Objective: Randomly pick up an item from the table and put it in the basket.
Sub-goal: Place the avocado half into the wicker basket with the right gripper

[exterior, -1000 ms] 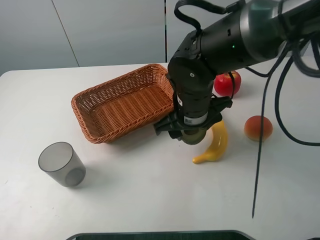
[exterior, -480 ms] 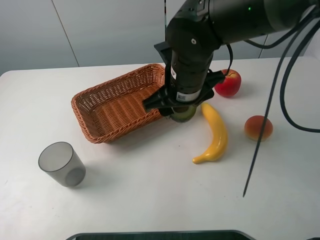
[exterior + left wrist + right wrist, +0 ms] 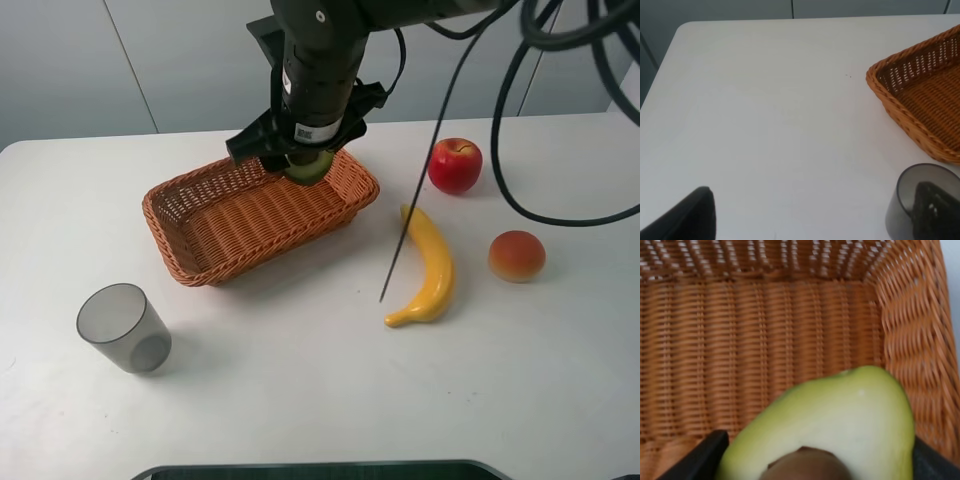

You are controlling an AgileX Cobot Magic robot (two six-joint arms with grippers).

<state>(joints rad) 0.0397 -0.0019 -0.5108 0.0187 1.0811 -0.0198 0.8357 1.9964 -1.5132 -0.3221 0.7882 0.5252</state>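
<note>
My right gripper (image 3: 308, 165) is shut on the halved avocado (image 3: 310, 167) and holds it in the air above the far right part of the wicker basket (image 3: 200, 255). In the right wrist view the avocado (image 3: 840, 425) shows pale green flesh and a brown pit, with the basket floor (image 3: 765, 340) below it. My left gripper (image 3: 810, 220) is open and empty over the white table (image 3: 765, 115), near the basket's corner (image 3: 920, 100). The left arm is out of the exterior high view.
A translucent grey cup (image 3: 124, 328) stands at the front left, and it shows in the left wrist view (image 3: 922, 202). A banana (image 3: 430, 268), a peach (image 3: 516, 256) and a red apple (image 3: 455, 165) lie to the right of the basket. A black cable (image 3: 420, 170) hangs over the banana.
My right gripper has lifted the avocado from beside the banana and carried it back and left to above the basket. The left arm shows no change.
</note>
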